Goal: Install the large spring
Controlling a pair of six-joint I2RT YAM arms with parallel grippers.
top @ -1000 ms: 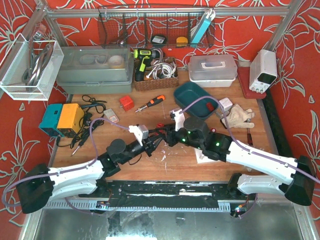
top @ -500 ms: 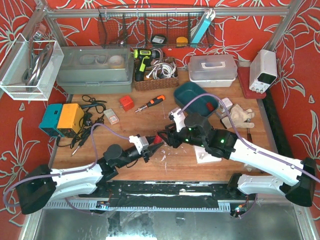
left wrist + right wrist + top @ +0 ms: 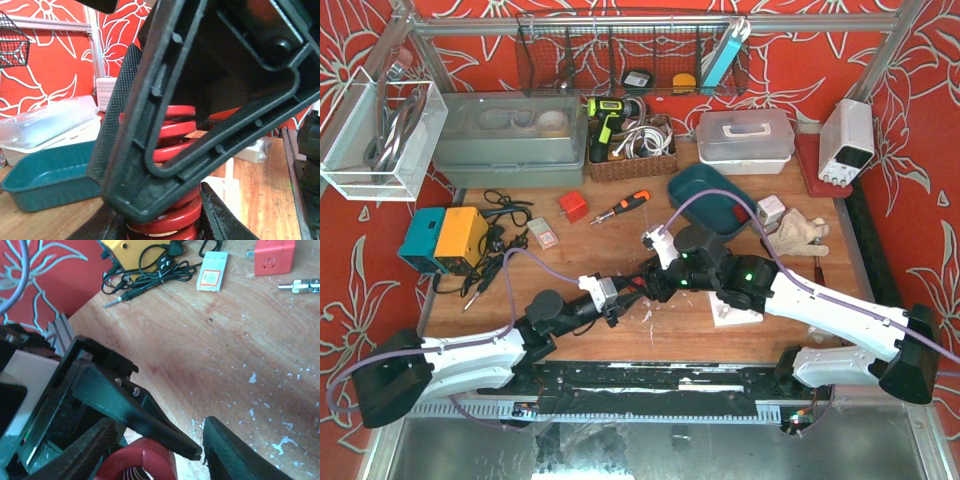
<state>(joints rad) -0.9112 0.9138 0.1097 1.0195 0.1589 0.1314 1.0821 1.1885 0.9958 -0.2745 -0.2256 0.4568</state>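
Roughly upright, large red spring (image 3: pixel 175 129).

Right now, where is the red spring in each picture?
Top: near the middle, too hidden to pick out.
Left wrist: spring in the centre, behind a black frame.
Right wrist: spring at the bottom edge, left of centre.
Shared landmark: the wooden table, in all three.

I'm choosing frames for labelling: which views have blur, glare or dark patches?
Top external: evenly lit and sharp. Left wrist: black bracket looms very close, red spring sharp, green tray behind slightly soft. Right wrist: wooden table crisp, near fingers dark and a little blurred.
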